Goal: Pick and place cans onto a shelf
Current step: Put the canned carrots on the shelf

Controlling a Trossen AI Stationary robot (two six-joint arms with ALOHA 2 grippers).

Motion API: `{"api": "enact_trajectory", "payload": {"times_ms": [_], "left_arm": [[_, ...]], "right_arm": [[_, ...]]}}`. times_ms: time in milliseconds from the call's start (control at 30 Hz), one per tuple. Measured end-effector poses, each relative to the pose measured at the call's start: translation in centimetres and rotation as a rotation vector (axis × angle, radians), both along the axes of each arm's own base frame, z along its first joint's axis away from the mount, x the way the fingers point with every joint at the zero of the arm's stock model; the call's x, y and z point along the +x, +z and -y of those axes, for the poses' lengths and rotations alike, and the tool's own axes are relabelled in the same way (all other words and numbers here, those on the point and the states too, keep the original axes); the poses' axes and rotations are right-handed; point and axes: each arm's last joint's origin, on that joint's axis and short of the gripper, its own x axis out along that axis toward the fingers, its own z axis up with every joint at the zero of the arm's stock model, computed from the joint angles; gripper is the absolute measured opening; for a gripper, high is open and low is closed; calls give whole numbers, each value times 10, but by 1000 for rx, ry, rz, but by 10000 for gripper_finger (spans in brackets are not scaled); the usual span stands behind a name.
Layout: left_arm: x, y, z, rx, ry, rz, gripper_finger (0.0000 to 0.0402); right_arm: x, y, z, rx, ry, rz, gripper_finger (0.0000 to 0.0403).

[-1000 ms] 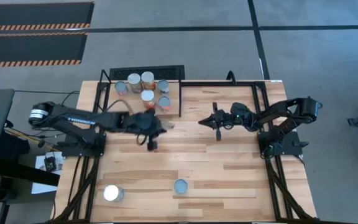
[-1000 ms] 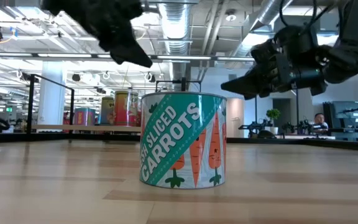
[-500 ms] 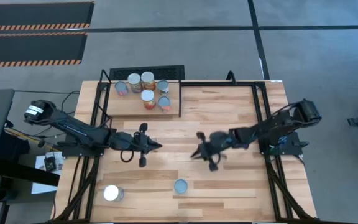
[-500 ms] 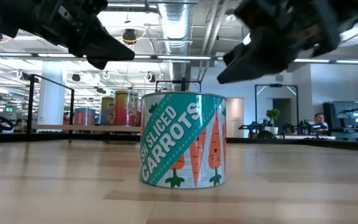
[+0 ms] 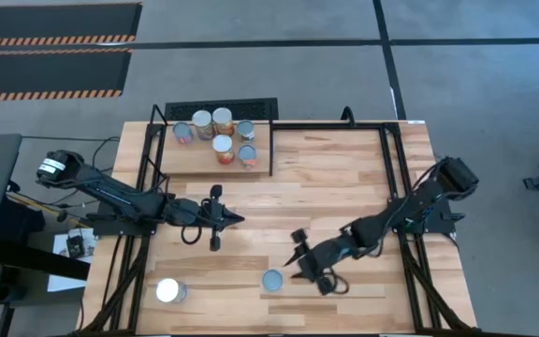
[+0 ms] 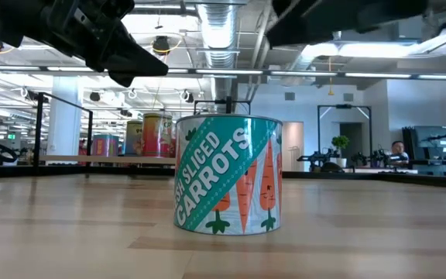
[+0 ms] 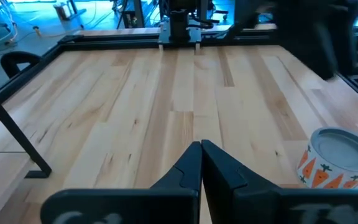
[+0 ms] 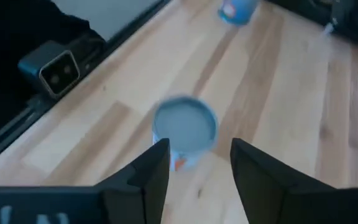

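From above, the right gripper [image 5: 299, 265] reaches low toward the carrot can [image 5: 272, 280] near the table's front edge, just beside it; six cans already stand on the shelf [image 5: 181, 161]. Its wrist view shows the fingers apart with the can centred beyond them (keep it centred, move forward and down). The left gripper [image 7: 201, 149], fingers together, waits mid-table. Only the low view reads the label: sliced carrots.

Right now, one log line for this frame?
right hand: open, beside carrots can | left hand: shut, mid-table | shelf: six cans | white-topped can: near edge
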Motion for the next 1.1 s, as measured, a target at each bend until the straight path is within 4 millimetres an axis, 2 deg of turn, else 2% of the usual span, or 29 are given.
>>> {"api": "enact_trajectory", "payload": {"times_ms": [200,467,667,867,967,1100], "left_arm": [[0,0,0,-24,7,5,0],[0,0,0,-25,8,0,0],[0,0,0,-26,9,-1,0],[0,0,0,-26,8,-2,0],[0,-1,0,-23,8,-16,0],[0,-2,0,-26,8,-18,0]], "right_arm": [[28,-14,-17,-112,50,-118,173],[53,-32,-34,-188,148,-244,152],[63,-39,-35,-215,142,-294,98],[69,-34,-17,-200,82,-317,13],[72,-21,-1,-187,47,-294,18],[80,-2,38,-164,-47,-274,14]]}}
